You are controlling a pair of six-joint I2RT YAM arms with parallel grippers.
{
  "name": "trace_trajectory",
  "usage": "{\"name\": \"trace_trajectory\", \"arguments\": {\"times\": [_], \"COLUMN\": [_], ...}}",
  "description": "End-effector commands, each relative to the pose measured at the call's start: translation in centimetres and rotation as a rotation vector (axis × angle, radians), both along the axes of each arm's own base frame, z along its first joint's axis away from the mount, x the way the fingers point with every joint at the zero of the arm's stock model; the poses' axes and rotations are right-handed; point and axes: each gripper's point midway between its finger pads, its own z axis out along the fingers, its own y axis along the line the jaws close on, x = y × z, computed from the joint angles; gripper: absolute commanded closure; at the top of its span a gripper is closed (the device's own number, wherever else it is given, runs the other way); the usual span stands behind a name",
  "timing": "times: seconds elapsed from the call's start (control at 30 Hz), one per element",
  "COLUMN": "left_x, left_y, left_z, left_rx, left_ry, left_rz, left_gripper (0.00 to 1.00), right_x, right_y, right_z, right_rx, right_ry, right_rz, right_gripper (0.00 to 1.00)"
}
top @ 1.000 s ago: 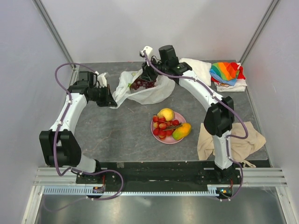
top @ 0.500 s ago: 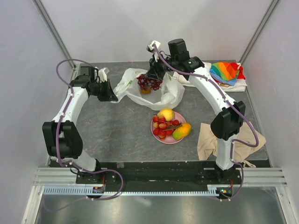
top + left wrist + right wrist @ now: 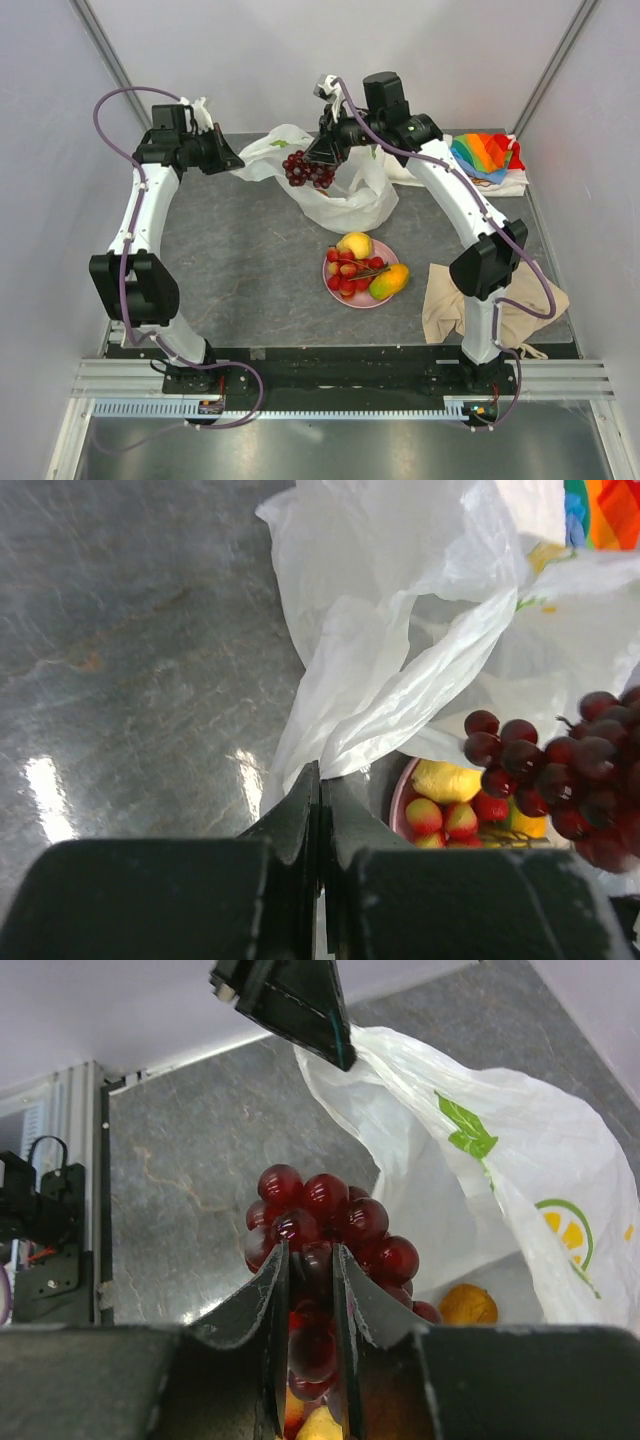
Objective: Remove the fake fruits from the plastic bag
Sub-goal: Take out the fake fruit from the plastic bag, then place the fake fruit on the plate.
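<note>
I am watching the right pincer (image 3: 308, 1260) clamping the dark purple grape bunch (image 3: 325, 1215) between its fingers; the bunch is hanging in the air over the open mouth of the plastic bag (image 3: 345, 200); the left pincer (image 3: 318, 778) is pinching a fold of the bag's edge, its fingers pressed together on the plastic, and is holding that side lifted off the surface (image 3: 230, 260); the right wrist view is showing a small orange (image 3: 468, 1305) lying down inside the bag; the pink plate (image 3: 327, 272) is sitting on the surface just beside the bag's near end; it is carrying the yellow lemon (image 3: 354, 244), the red cherry cluster (image 3: 350, 270) and the orange-green mango (image 3: 390, 281), all crowding against one another.
</note>
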Motion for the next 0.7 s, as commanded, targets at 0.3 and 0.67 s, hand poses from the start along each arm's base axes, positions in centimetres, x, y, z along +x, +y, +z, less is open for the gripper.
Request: {"name": "trace_trajectory", "arguments": {"times": [0.3,0.67], "left_x": [3.1,1.8], "left_y": [3.7,3.7], "left_z": [1.4,2.6], "left_rx": [0.146,0.182], "left_ry": [-0.094,-0.137], "left_rz": [0.143,0.112], "left_gripper": [0.98,0.99], "right_x": [-7.8,-11.7], "right_y": [-4.6,-8.8], "right_z": [8.9,-1.1], "right_rx": [0.089,-0.145], "right_ry": [-0.108,-0.032], "right_rz": [0.091,0.11], "right_gripper": [1.0,1.0]}}
